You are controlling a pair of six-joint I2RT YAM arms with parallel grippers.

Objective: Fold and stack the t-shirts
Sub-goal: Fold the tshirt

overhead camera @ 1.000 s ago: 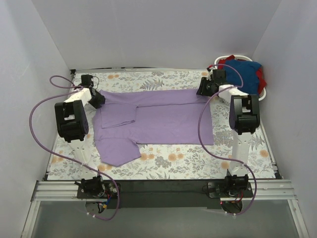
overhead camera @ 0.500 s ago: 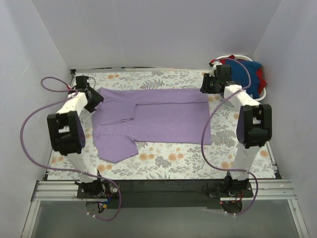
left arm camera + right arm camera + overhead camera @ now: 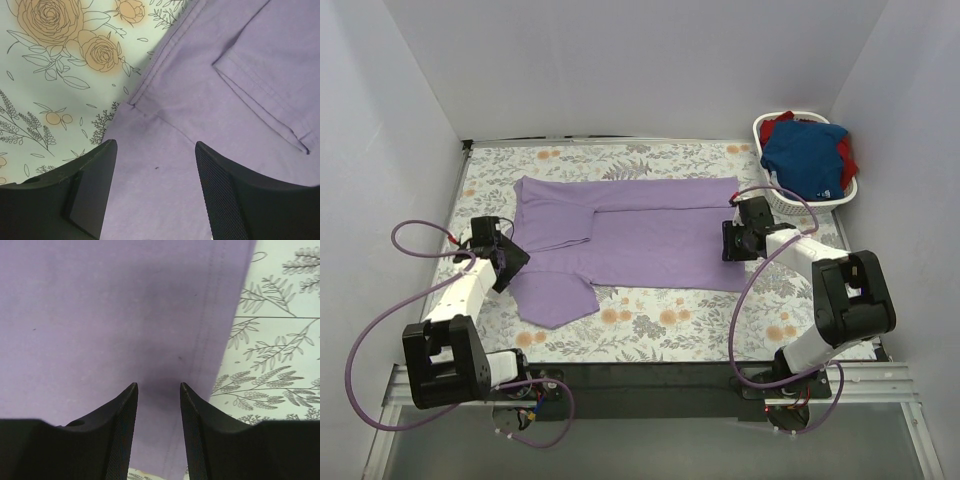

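The lavender t-shirt (image 3: 640,235) lies spread flat on the floral tablecloth (image 3: 650,325), its far sleeve folded in and its near sleeve (image 3: 552,298) sticking out. My left gripper (image 3: 512,262) is open, low over the shirt's left side near the armpit seam (image 3: 145,107). My right gripper (image 3: 728,240) is open, low over the shirt's right hem (image 3: 210,320). Neither holds cloth. The royal-blue t-shirt (image 3: 804,155) and the red t-shirt (image 3: 846,152) lie bunched in the white laundry basket (image 3: 790,203) at the back right.
White walls close in the table on three sides. The arm bases (image 3: 520,380) and a dark rail stand at the near edge. Purple cables (image 3: 380,310) loop beside each arm. Bare tablecloth shows in front of the shirt.
Both grippers have let go of the shirt's far corners and come back toward the near side, and are now over the left and right edges. The shirt's far edge now lies flat.
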